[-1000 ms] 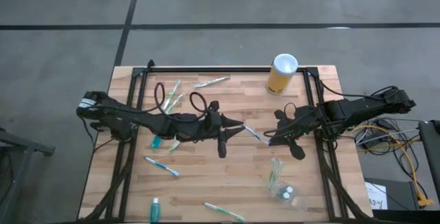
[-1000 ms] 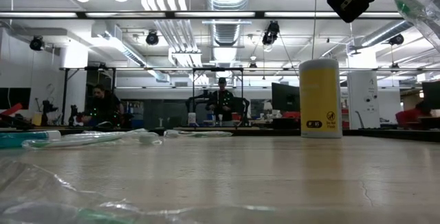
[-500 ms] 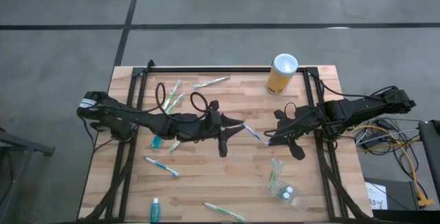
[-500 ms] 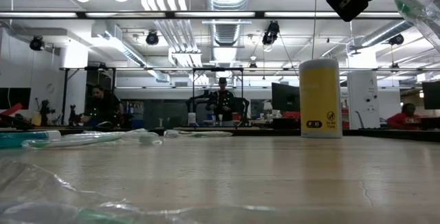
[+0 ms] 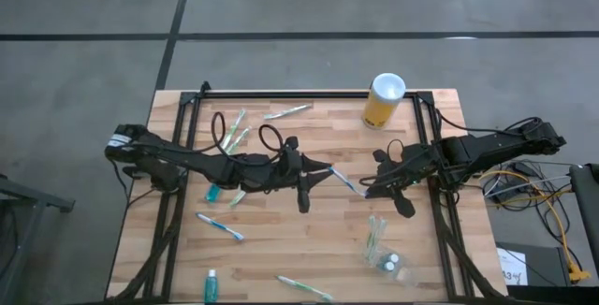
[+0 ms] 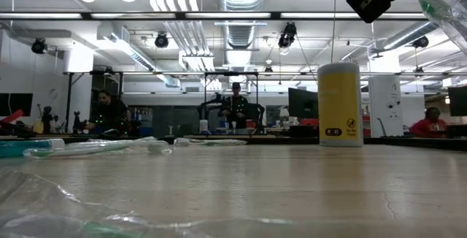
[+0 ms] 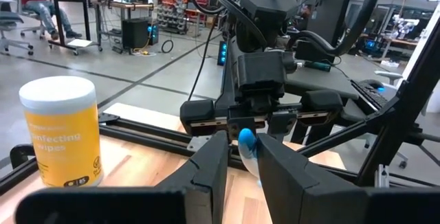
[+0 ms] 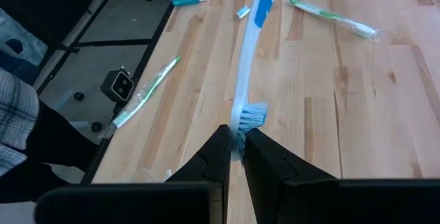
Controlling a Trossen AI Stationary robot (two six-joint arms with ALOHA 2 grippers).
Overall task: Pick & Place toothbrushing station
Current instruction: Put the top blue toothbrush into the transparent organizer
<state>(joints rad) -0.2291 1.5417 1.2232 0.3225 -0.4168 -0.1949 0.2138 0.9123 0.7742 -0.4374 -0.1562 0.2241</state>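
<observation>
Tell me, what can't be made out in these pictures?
- High view: whether the left gripper also grips the white-blue toothbrush clamped by the right gripper; too small.
- High view: contents of the small clear plastic bag lying near the table's front; too small.
- Low view: the table's near items; a blurred clear wrapper blocks them.
- Low view: both grippers; cut off by the top edge.
</observation>
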